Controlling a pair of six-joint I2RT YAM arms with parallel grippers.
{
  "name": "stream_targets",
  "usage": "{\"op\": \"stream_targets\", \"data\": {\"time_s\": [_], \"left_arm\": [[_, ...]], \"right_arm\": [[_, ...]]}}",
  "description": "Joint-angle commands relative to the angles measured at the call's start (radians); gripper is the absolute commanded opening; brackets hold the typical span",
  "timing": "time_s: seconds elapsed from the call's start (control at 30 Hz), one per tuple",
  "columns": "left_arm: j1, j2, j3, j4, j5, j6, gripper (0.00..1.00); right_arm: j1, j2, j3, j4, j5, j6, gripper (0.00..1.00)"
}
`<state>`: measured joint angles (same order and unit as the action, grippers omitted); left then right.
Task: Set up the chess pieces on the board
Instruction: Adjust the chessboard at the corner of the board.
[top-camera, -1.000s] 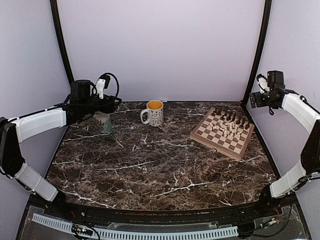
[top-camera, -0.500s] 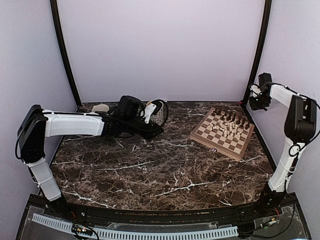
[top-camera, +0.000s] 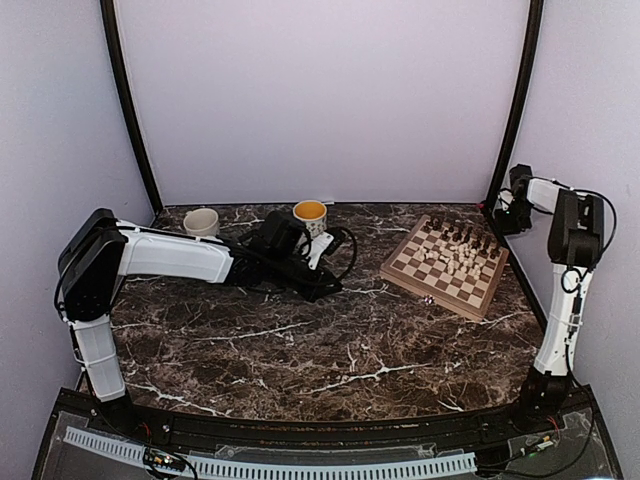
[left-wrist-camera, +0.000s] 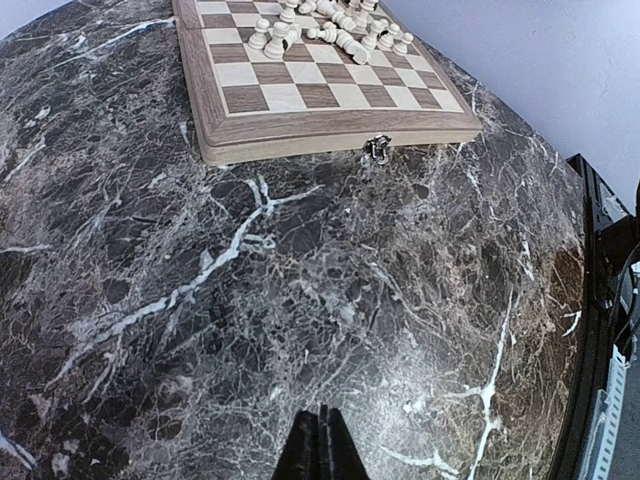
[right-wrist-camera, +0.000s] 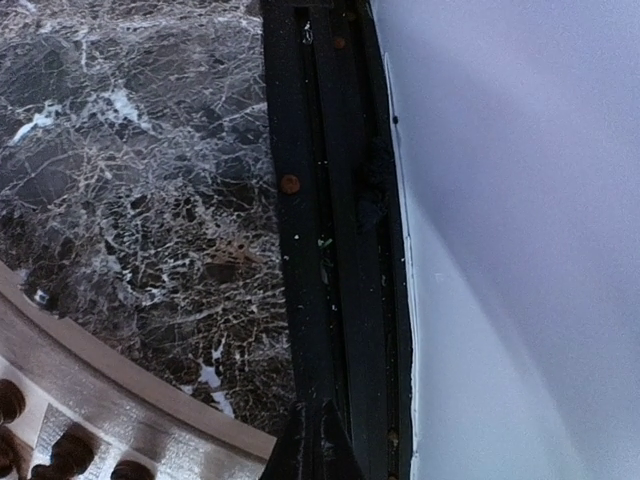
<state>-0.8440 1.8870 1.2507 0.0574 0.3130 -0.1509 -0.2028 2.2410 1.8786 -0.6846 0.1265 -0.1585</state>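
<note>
Top view
- Left tool (top-camera: 328, 291): low over the middle of the worktop (top-camera: 300, 350), on an arm reaching in from the left; fingers too small to read here.
- Right tool (top-camera: 503, 214): up at the back right corner, just past the board's far corner; fingers not readable here.
- Board (top-camera: 445, 265): back right part of the worktop, lying flat and turned at an angle.
- Dark pieces (top-camera: 460, 236): standing along the board's far side.
- Cream pieces (top-camera: 452, 262): bunched near the board's middle.
- Yellow-lined mug (top-camera: 310, 212): just behind the left arm.
- Pale mug (top-camera: 201, 221): back left.

Left wrist view
- Left tool (left-wrist-camera: 321, 415): fingers pressed together, pinching nothing, above bare marble.
- Board (left-wrist-camera: 300, 95): well ahead of the tool, its metal clasp (left-wrist-camera: 379, 148) on the near edge.
- Cream pieces (left-wrist-camera: 330, 25): clustered, some upright, some tipped over.

Right wrist view
- Right tool (right-wrist-camera: 318, 410): fingers pressed together, empty, over the black frame rail (right-wrist-camera: 320, 200).
- Board (right-wrist-camera: 120, 400): pale border at lower left.
- Dark pieces (right-wrist-camera: 70, 450): on the corner squares.
</note>
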Motion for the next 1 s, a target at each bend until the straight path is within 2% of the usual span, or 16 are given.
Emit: {"op": "stream_targets", "data": {"time_s": [0.0,0.2,0.6,0.97], "left_arm": [[-0.009,-0.005,0.015,0.015,0.036,-0.006,0.0],[-0.01,0.004,0.007,0.024,0.047,-0.011,0.0],[-0.012,0.019,0.006,0.041,0.063,-0.022,0.0],[-0.012,0.031,-0.006,0.052,0.056,-0.017,0.0]], "right_arm": [[-0.027,0.058,0.088,-0.04,-0.041,0.017,0.0],[-0.044,0.097,0.127,-0.059,-0.121,-0.002,0.0],[-0.046,0.123,0.1,-0.121,-0.23,-0.019,0.0],[-0.046,0.08,0.009,-0.166,-0.353,-0.046,0.0]]}}
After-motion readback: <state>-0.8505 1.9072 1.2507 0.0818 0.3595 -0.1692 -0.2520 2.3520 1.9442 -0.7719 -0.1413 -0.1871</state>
